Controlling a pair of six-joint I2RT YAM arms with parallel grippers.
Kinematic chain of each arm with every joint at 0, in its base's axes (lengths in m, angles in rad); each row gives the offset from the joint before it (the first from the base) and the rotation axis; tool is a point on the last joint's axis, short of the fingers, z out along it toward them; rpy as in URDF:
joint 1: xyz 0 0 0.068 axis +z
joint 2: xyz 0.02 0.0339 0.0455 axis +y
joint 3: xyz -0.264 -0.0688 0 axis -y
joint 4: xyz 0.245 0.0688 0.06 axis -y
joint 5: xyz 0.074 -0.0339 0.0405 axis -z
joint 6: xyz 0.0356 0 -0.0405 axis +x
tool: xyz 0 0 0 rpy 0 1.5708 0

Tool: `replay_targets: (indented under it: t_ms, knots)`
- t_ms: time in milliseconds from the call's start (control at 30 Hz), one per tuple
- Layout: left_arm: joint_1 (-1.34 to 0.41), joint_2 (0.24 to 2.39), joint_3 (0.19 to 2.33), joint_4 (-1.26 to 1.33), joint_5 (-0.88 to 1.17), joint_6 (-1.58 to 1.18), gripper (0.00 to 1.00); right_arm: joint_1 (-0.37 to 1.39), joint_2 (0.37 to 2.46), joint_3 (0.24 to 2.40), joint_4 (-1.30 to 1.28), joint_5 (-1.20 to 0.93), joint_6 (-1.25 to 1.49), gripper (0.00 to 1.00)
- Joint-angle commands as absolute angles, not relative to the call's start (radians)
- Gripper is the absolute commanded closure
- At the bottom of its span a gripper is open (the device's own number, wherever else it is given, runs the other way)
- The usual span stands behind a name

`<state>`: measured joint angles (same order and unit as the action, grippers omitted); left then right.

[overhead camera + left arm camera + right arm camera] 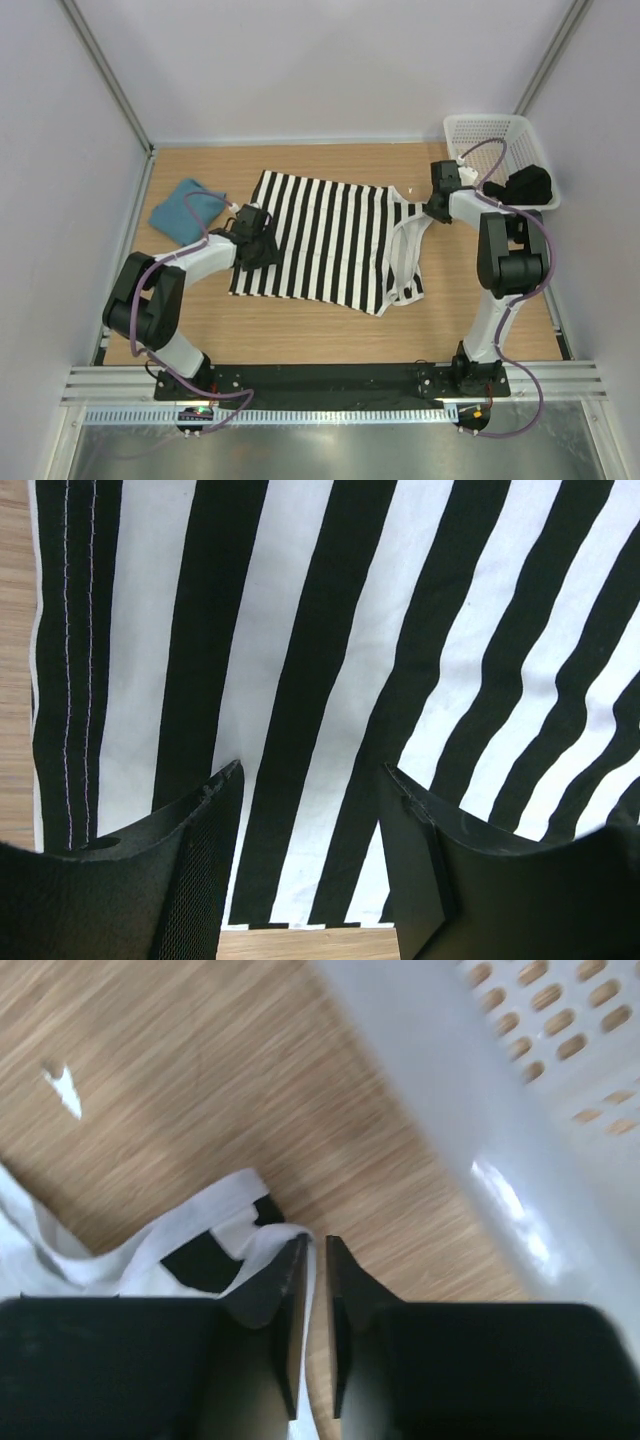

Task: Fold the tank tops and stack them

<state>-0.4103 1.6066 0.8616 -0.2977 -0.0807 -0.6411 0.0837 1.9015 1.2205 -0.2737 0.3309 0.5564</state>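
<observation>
The black and white striped tank top (330, 235) lies spread flat across the middle of the table, straps toward the right. A folded teal-blue tank top (187, 210) rests at the far left. My left gripper (262, 250) is over the striped top's left hem; in the left wrist view it (310, 780) stands open just above the stripes (330, 630), with nothing between its fingers. My right gripper (437, 208) is at the top's upper right strap. In the right wrist view its jaws (315, 1245) are nearly together, with the white strap (190, 1230) running into the narrow gap.
A white mesh basket (480, 125) stands at the back right, close beside the right gripper, with dark cloth (525, 188) lying inside it. Its wall (520, 1110) fills the right wrist view's upper right. Bare wood (310, 945) shows below the hem.
</observation>
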Motion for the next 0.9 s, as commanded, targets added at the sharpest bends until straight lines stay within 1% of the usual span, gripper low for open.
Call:
replay_targets:
  t_ms: [0,67,100,200,300,400,533,700,867]
  knots:
    - [-0.41,1.674,0.824,-0.314,-0.051,-0.63,0.43,0.064,1.92,1.301,-0.255,0.376,0.566,0.78]
    - [-0.411,1.674,0.824,-0.314,-0.049,-0.632,0.43,0.063,1.93,1.336,-0.256,0.377,0.561,0.73]
    - [-0.41,1.674,0.824,-0.313,-0.049,-0.632,0.43,0.063,1.933,1.348,-0.258,0.382,0.558,0.67]
    - [-0.41,1.672,0.821,-0.314,-0.049,-0.634,0.44,0.063,1.954,1.403,-0.271,0.388,0.546,0.62]
    - [-0.411,1.657,0.812,-0.308,-0.046,-0.637,0.44,0.063,1.97,1.451,-0.317,0.373,0.541,0.61]
    - [-0.416,1.614,0.79,-0.29,-0.045,-0.635,0.44,0.061,1.922,1.404,-0.302,0.328,0.549,0.5]
    - [-0.426,1.549,0.762,-0.265,-0.043,-0.638,0.43,0.061,1.81,1.29,-0.262,0.302,0.555,0.49]
    - [-0.445,1.473,0.772,-0.273,-0.044,-0.661,0.42,0.06,1.648,1.128,-0.224,0.239,0.558,0.53]
    - [-0.446,1.421,0.84,-0.328,-0.074,-0.68,0.41,0.058,1.605,1.031,-0.192,0.14,0.554,0.54]
